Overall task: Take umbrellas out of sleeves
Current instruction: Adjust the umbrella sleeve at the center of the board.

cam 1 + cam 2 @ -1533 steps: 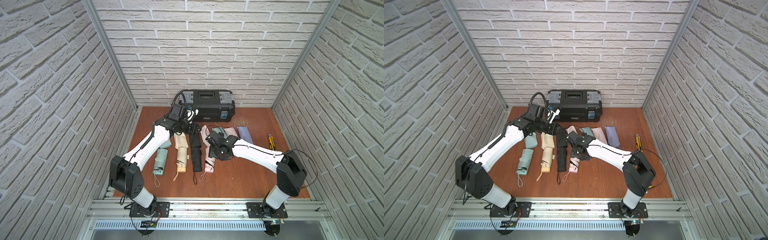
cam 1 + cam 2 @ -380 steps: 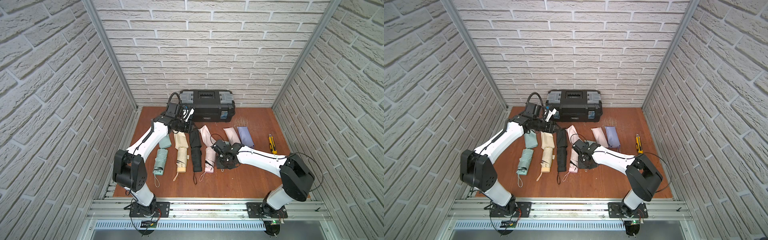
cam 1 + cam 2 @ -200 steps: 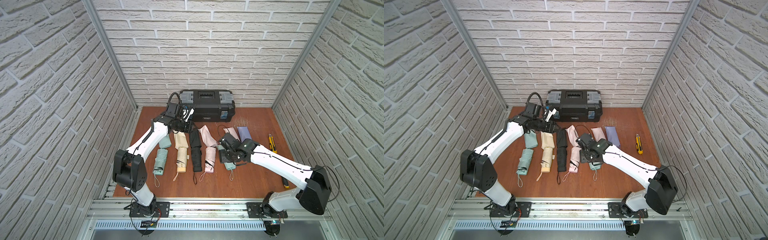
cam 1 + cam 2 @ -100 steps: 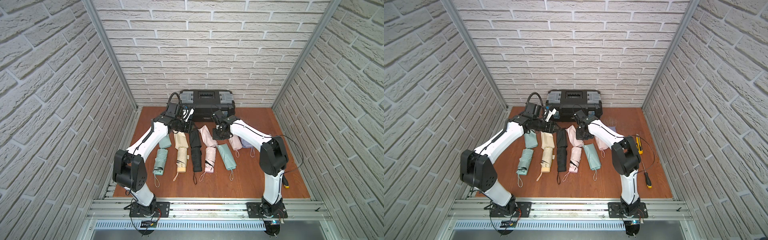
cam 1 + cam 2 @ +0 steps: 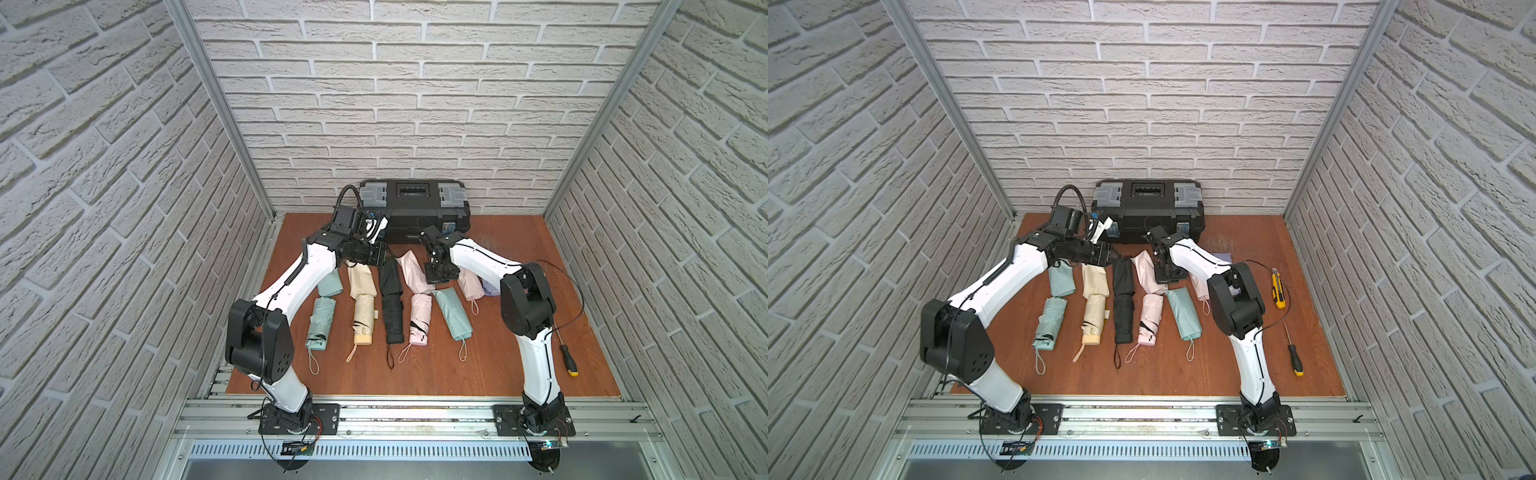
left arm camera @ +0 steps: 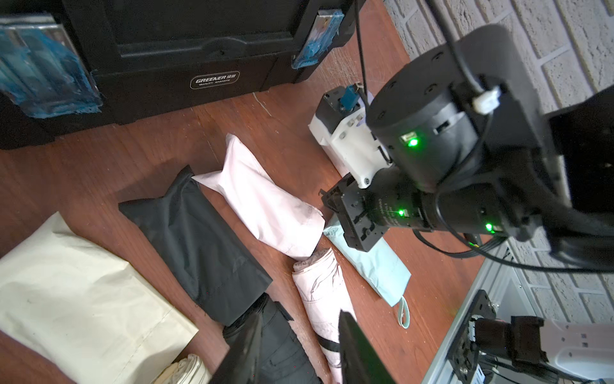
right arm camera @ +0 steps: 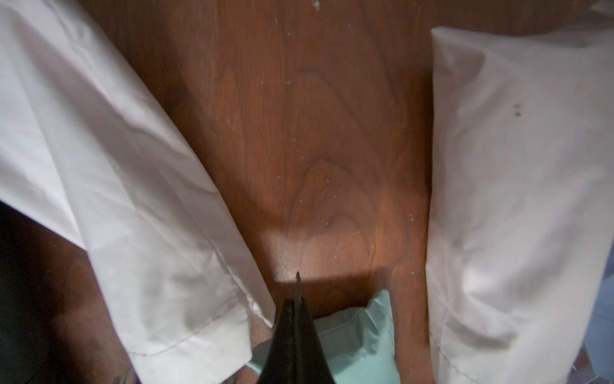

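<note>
Four bare umbrellas lie in a row: mint (image 5: pixel 321 322), cream (image 5: pixel 363 320), black (image 5: pixel 392 318) and pink (image 5: pixel 419 318). An empty sleeve (image 5: pixel 360 280) lies behind each. A full mint sleeve (image 5: pixel 453 313) lies next to the pink umbrella, and full pink (image 5: pixel 469 284) and lavender (image 5: pixel 490 289) sleeves lie further right. My right gripper (image 5: pixel 436 279) points down at the mint sleeve's (image 7: pixel 358 335) far end, jaws shut. No pinched fabric shows between them. My left gripper (image 6: pixel 299 349) hovers open and empty above the black sleeve's (image 6: pixel 199 232) mouth.
A black toolbox (image 5: pixel 415 208) stands against the back wall. A screwdriver (image 5: pixel 566 357) and a yellow utility knife (image 5: pixel 1278 291) lie on the wooden floor at the right. Brick walls close in three sides.
My right arm swung from the mint sleeve's near side to its far end and shut its jaws. The mint sleeve now lies in the row. The left arm stayed still.
</note>
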{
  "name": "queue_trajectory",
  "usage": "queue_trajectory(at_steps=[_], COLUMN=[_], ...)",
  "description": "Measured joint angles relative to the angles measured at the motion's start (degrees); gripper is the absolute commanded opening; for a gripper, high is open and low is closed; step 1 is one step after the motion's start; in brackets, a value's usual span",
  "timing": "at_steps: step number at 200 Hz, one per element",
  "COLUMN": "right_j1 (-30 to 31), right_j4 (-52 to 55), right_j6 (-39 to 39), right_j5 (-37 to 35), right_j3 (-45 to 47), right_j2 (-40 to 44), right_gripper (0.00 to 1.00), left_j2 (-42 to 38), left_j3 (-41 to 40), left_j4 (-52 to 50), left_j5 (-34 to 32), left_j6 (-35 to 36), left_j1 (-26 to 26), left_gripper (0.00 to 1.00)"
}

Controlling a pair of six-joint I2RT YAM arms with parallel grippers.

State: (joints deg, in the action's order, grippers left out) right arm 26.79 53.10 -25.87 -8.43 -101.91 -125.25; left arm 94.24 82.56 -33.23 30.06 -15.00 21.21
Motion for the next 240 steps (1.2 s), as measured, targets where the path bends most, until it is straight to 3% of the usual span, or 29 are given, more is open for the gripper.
queue_trajectory(at_steps=[91, 161, 188, 240], right_j1=[0.0, 0.0, 0.0, 0.0], right_j4=[-2.8, -3.1, -3.2, -5.9], right_j6=[0.8, 0.6, 0.6, -1.0], right_j5=[10.2, 8.6, 6.4, 3.1], right_j3=[0.0, 2.6, 6.8, 23.3], right_j2=[-2.1, 0.4, 6.9, 28.8], right_gripper=[0.07, 0.08, 0.08, 0.06], left_j2=[0.0, 0.0, 0.0, 0.2], left_j3=[0.0, 0.0, 0.0, -0.1], left_j4=[0.0, 0.0, 0.0, 0.9], left_j5=[0.0, 0.0, 0.0, 0.1], left_j6=[0.0, 0.0, 0.0, 0.0], left_j1=[0.0, 0.0, 0.0, 0.5], left_gripper=[0.41, 0.41, 0.41, 0.42])
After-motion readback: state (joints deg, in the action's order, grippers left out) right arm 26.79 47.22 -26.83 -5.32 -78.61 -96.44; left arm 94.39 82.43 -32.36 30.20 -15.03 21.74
